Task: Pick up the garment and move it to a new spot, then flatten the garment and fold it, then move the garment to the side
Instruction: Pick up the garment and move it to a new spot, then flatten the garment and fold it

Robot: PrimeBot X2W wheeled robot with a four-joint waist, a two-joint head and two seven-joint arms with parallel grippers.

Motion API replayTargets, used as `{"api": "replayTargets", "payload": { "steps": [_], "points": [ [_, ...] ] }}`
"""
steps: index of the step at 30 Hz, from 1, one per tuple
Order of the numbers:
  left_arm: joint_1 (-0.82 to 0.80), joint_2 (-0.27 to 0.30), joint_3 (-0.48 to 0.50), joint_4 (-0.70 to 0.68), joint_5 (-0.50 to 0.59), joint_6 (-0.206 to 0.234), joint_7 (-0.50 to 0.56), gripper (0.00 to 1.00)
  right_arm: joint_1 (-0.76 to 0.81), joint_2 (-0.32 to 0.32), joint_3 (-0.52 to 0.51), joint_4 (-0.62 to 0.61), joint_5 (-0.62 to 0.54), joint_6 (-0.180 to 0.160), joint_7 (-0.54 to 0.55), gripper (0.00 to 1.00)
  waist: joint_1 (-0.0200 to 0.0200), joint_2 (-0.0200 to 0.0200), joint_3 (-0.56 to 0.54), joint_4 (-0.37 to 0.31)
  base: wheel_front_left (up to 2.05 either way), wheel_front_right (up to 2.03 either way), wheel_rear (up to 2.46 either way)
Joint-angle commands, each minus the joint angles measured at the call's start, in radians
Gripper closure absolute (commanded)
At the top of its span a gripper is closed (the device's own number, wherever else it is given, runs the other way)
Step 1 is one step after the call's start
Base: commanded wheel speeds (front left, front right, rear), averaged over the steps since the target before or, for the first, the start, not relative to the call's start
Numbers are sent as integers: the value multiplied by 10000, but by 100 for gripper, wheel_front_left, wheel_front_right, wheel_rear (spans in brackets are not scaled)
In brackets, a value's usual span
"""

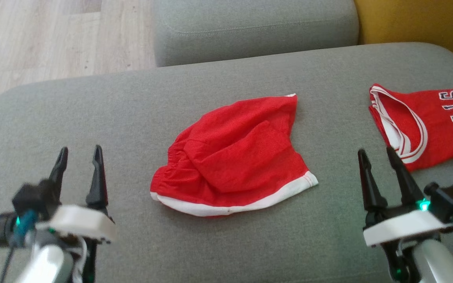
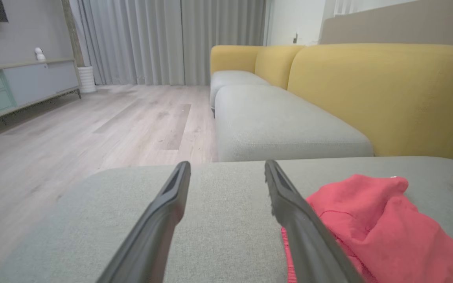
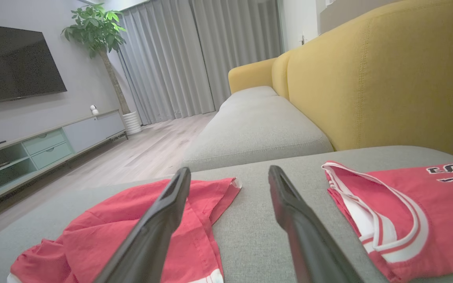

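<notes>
On grey cushion point(image 1: 92, 110), crumpled red shorts point(image 1: 234, 157), jersey point(image 1: 442, 122) lettered "ULLS"

Lettering entry. Red jersey point(image 1: 435, 129), at 1 o'clock from my right claw point(image 1: 376, 150), carries dark block capitals with a white outline. Head view: the letters sit sideways to me and run off the frame at 3 o'clock. I make out an S, two L's and part of a U; the whole word is not legible. Right wrist view: same capitals, S clearest, the rest cut off.
</notes>
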Motion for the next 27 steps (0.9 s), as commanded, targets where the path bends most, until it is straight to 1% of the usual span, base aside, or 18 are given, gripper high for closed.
{"api": "replayTargets", "payload": {
  "steps": [1,4,6,9,12,19,24,27],
  "points": [
    [-249,-25,703,-694,481,154,-116,0,-62,-151,146,-370,-53,67,-93,0,0,0,-3,0,0,0,0],
    [697,-792,1232,-1244,1191,315,-120,0,102,-109,147,-381,-54,67,-93,0,0,0,-45,51,0,0,0],
    [1170,-1142,1385,-1307,1585,75,-121,0,227,-77,126,-367,-54,67,-93,0,0,0,-73,89,0,0,0],
    [1542,-1517,1557,-1225,2212,-325,-122,0,338,-60,142,-358,-85,67,-93,0,0,0,-104,125,0,0,0],
    [1699,-1852,1813,-1058,2547,-677,-122,0,358,-99,150,-349,-88,67,-93,0,0,0,-122,154,0,0,0],
    [1753,-2342,2447,-689,2985,-1391,-123,0,323,-157,194,-339,-110,67,-11,0,0,0,-140,161,0,0,0],
    [1683,-2574,2739,-417,3235,-1750,-123,0,262,-308,227,-339,-128,67,63,0,0,0,-101,164,0,0,0],
    [1659,-2637,2858,-358,3301,-1872,-123,0,233,-340,211,-351,-126,67,111,0,0,0,-81,169,0,0,0]
  ]
}}
